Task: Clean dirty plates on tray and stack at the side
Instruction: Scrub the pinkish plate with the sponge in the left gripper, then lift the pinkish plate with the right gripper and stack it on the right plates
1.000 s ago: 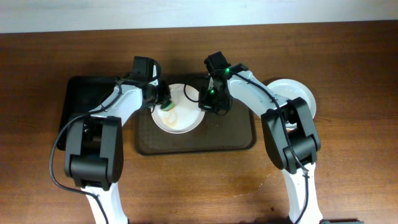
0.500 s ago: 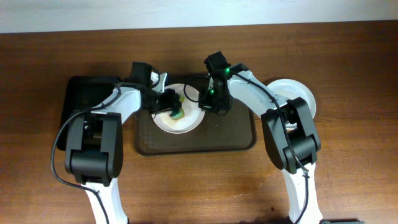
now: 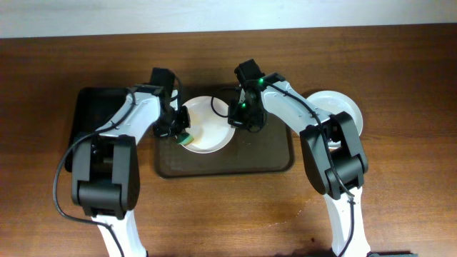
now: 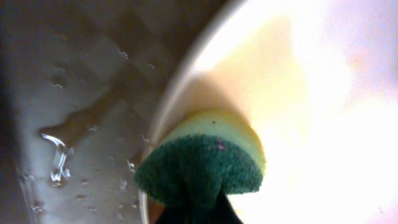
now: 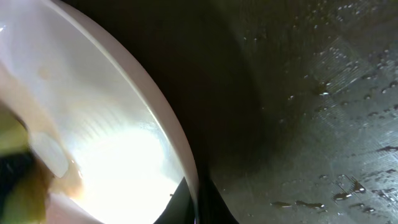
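Round white plate (image 3: 208, 130) on your brown textured tray (image 3: 268, 155) is mid-scrub, left pincer (image 3: 183, 135) clamping a green-yellow sponge (image 4: 205, 163), right pincer (image 3: 237, 123) pinching its rim; stacking remains.

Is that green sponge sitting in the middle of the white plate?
No, the sponge sits right at the rim of the plate, next to the wet tray.

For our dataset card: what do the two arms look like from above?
The left arm and right arm match: white rounded links between black blocky joint housings. A black cable loops beside the left; a green light glows on the right.
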Available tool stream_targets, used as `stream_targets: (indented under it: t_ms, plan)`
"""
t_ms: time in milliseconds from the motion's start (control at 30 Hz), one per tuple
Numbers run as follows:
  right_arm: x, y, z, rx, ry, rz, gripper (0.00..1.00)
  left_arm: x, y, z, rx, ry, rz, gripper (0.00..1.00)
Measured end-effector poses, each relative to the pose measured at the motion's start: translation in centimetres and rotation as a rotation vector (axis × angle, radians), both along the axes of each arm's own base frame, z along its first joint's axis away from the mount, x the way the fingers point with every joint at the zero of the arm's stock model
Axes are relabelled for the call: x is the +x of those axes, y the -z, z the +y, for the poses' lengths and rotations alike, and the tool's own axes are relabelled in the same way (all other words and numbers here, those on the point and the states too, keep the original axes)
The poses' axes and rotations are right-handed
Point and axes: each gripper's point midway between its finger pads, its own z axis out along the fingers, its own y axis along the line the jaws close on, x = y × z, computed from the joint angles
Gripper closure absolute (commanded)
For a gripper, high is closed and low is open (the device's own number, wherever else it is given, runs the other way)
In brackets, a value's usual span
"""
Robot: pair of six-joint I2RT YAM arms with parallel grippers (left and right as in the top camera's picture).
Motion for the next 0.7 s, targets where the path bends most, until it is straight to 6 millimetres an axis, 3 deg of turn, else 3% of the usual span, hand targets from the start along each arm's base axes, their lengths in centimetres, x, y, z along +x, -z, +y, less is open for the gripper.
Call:
stream_targets:
  t_ms: [100, 200, 233, 267, 400, 500, 567, 600, 633, 700]
  plan:
    - [-0.1, 0.0, 0.0, 0.002, -0.009, 0.002, 0.96, -1.6, -0.7, -2.7, -0.201, 0.104, 0.11, 0.99]
    - [-0.1, 0.0, 0.0, 0.002, -0.013, 0.001, 0.96, -1.4, -1.4, -3.4, -0.272, 0.143, 0.17, 0.99]
    - [-0.2, 0.0, 0.0, 0.001, -0.012, 0.004, 0.96, -0.8, -1.6, -3.2, -0.275, 0.15, 0.175, 0.99]
    - [-0.2, 0.0, 0.0, 0.003, -0.018, 0.002, 0.96, 1.1, -2.7, -2.6, -0.283, 0.156, 0.136, 0.99]
    - [-0.3, 0.0, -0.2, 0.009, -0.058, -0.005, 0.96, 7.1, -8.4, 0.1, -0.319, 0.122, -0.067, 0.99]
    - [-0.7, -0.3, -1.0, -0.014, -0.08, -0.008, 0.96, 8.2, -9.4, 2.1, -0.334, 0.073, -0.102, 0.99]
    - [-0.7, -2.2, -2.6, -0.091, -0.078, -0.056, 0.96, 8.1, -9.4, 2.9, -0.331, 0.057, -0.098, 0.99]
    - [-0.7, -5.3, -5.0, -0.217, -0.064, -0.13, 0.96, 8.1, -9.3, 2.9, -0.324, 0.058, -0.097, 0.99]
    - [-0.6, -6.4, -5.4, -0.239, -0.058, -0.157, 0.96, 8.0, -9.2, 2.9, -0.313, 0.062, -0.094, 0.99]
    - [-0.7, -11.2, -7.8, -0.398, -0.043, -0.289, 0.96, 8.0, -9.1, 2.7, -0.3, 0.068, -0.092, 0.99]
